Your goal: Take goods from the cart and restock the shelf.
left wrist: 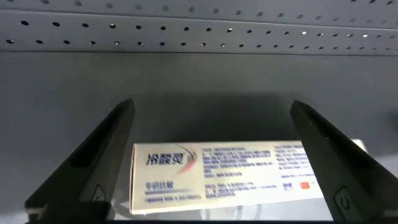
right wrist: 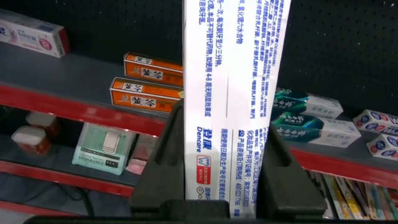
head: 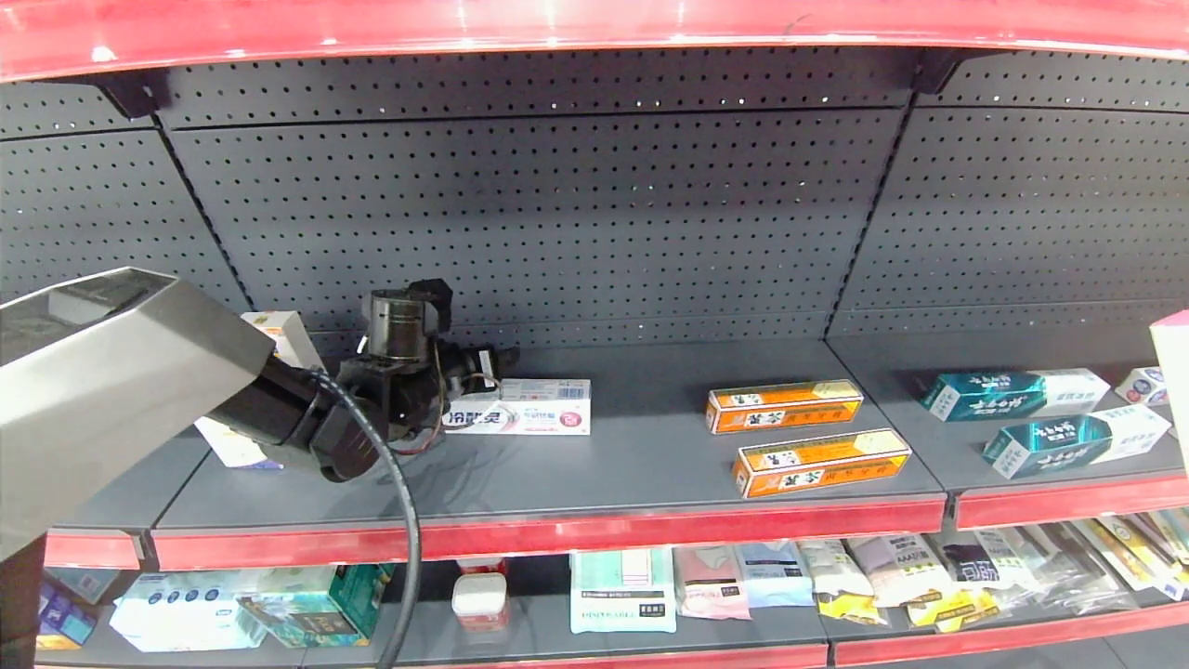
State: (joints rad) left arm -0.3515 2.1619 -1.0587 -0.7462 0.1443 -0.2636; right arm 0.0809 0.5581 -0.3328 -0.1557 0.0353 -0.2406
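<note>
A white and pink toothpaste box (head: 525,407) lies flat on the grey shelf (head: 641,483), left of middle. My left gripper (head: 478,372) is at the box's left end. In the left wrist view its fingers (left wrist: 99,168) stand open on either side of the box (left wrist: 217,171), which rests on the shelf. My right gripper (right wrist: 227,124) is shut on a long white and blue toothpaste box (right wrist: 236,62), held upright in front of the shelf. The top of that box (head: 1172,390) shows at the right edge of the head view.
Two orange boxes (head: 785,406) (head: 822,462) lie mid-shelf, two teal boxes (head: 1012,392) (head: 1077,439) to their right. A white box (head: 279,339) stands behind my left arm. The lower shelf (head: 650,641) holds several packs. Red rails (head: 548,534) edge the shelves.
</note>
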